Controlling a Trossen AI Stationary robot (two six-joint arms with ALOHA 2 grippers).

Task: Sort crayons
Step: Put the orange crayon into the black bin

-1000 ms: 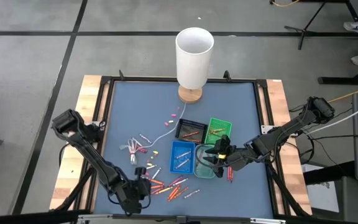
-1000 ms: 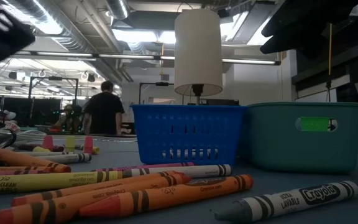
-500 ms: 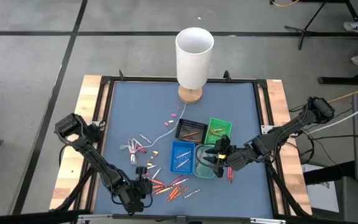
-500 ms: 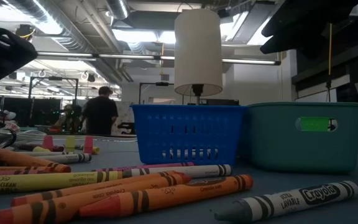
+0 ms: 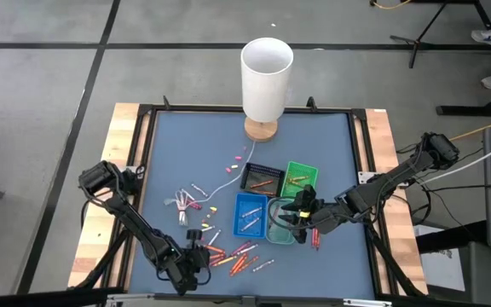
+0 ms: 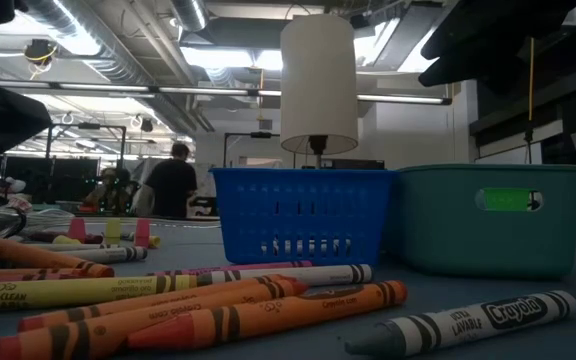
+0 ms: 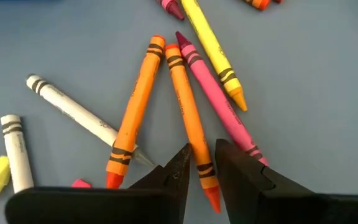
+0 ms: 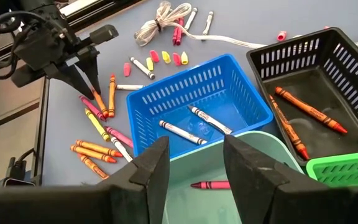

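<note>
**Left gripper straddling an orange crayon in the loose pile**

An orange crayon (image 7: 190,118) is lying flat on the blue table (image 5: 186,145), one among the loose crayons (image 5: 233,254) scattered at the front edge, and it is sitting right at the tips of the left gripper (image 7: 202,163). Its long axis is running straight out ahead of the fingers, the pointed end passing down between them, so the jaws are lining up across its width. The fingers are standing partly spread with the crayon's lower end in the gap; they are not visibly pinching it, and contact is hard to call from the wrist view. A second orange crayon (image 7: 133,118) is lying just to one side of it, nearly touching at the far ends, and a pink crayon (image 7: 217,102) is pressing in on the other side, with a yellow crayon (image 7: 214,55) beyond that. A white crayon (image 7: 79,114) is crossing farther off.

The left arm is clearly the nearer one. The right gripper (image 8: 194,165) is hovering well apart, jaws partly open and holding nothing, above the teal tray (image 8: 272,155), beside the blue tray (image 8: 204,87) and black tray (image 8: 328,62).

Judgement: the coming move is probably closing on the middle orange crayon; the crowding neighbours could get caught in the pinch
</note>
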